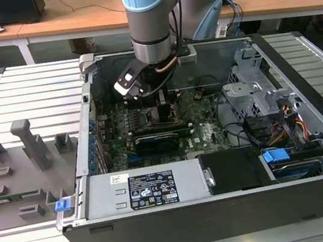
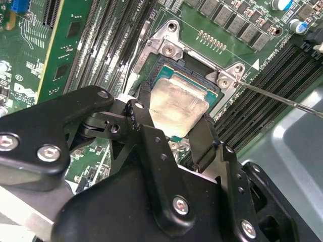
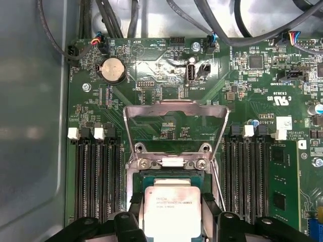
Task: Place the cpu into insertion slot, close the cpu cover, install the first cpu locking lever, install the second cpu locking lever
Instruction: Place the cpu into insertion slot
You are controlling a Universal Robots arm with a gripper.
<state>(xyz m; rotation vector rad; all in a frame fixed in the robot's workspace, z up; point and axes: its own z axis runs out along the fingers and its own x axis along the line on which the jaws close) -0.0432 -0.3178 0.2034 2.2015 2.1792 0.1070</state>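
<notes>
The cpu (image 2: 174,98), a small square chip with a silvery-tan top, sits between my two black fingers right over the insertion slot (image 3: 171,176) on the green motherboard. My gripper (image 2: 175,113) is shut on the cpu, one finger on each opposite edge; the same grip shows in the first wrist view, gripper (image 3: 172,201) and cpu (image 3: 171,209). The cpu cover (image 3: 174,107), a thin metal frame, stands swung up and open behind the slot. A thin locking lever (image 2: 282,98) sticks out loose beside the socket. In the exterior view my gripper (image 1: 162,105) reaches down into the open computer case.
Memory slots (image 3: 96,171) flank the socket on both sides. A long black card (image 1: 158,140) lies in front of the gripper, with the power supply (image 1: 141,191) nearer the camera. Drive cage (image 1: 260,88) and cables fill the exterior view's right. A grey fixture (image 1: 27,159) lies outside the case.
</notes>
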